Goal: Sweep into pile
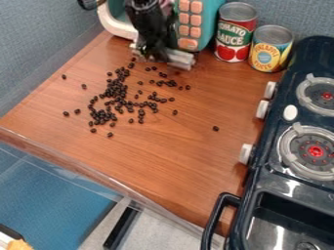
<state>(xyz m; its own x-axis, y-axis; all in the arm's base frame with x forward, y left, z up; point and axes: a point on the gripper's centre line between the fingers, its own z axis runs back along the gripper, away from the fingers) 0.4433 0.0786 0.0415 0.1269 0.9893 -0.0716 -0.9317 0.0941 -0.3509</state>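
- At five o'clock, a dark sink (287,189).
- At three, the stove (267,154), right of the wooden bench (176,166).
- At ten to eleven, dark beans (115,92), loosely clustered, strays around.
- At twelve, the gripper (159,56), beside the beans; I cannot tell its fingers' state.
- Toward one, two cans (235,36).

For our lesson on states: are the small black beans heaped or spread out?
Spread out: the small black beans lie in a loose, ragged patch on the brown wooden table, with several strays apart from it.
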